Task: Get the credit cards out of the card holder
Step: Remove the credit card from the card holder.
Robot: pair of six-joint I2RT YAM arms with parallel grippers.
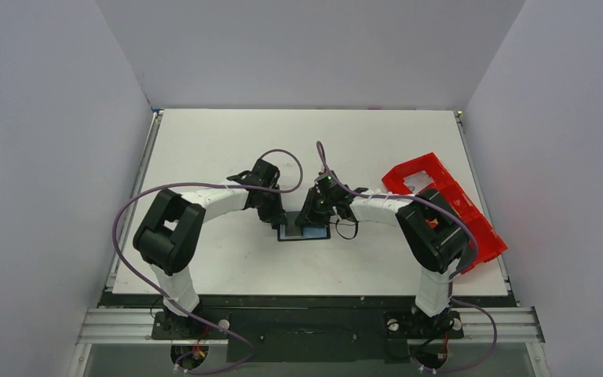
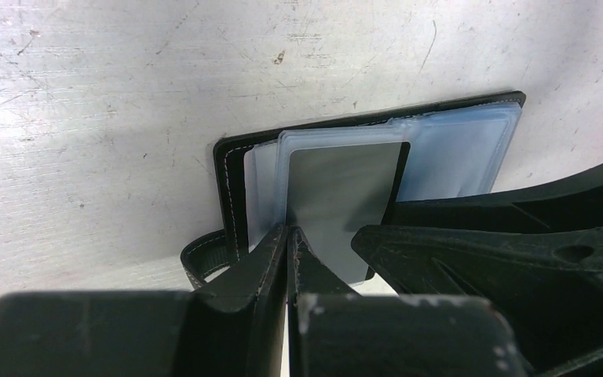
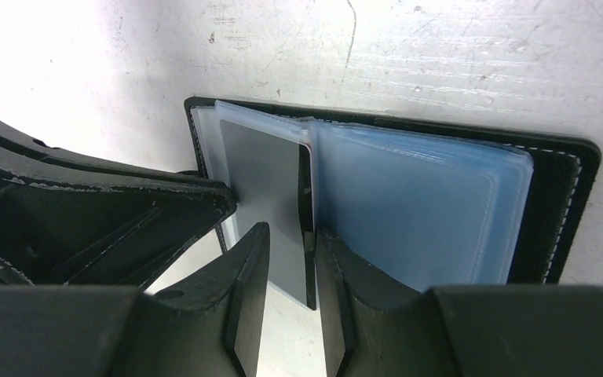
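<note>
The card holder [image 1: 305, 233] lies open on the table between both grippers, black outside with blue-grey clear sleeves inside. In the left wrist view a grey card [image 2: 345, 196] sits in a raised clear sleeve [image 2: 283, 165] of the holder [image 2: 232, 181]. My left gripper [image 2: 290, 233] is shut, its tips pinching that sleeve's near edge. The closing tab [image 2: 198, 258] curls beside it. In the right wrist view the grey card [image 3: 267, 181] sticks out past the holder's near edge [image 3: 565, 212]. My right gripper [image 3: 292, 239] is open a little, its jaws either side of the card's edge, one finger [image 3: 353, 275] on the blue sleeves.
A red compartment tray [image 1: 440, 196] lies at the table's right edge, partly under the right arm. White walls close in the table on three sides. Purple cables loop over both arms. The left gripper's body fills the left of the right wrist view [image 3: 86, 220].
</note>
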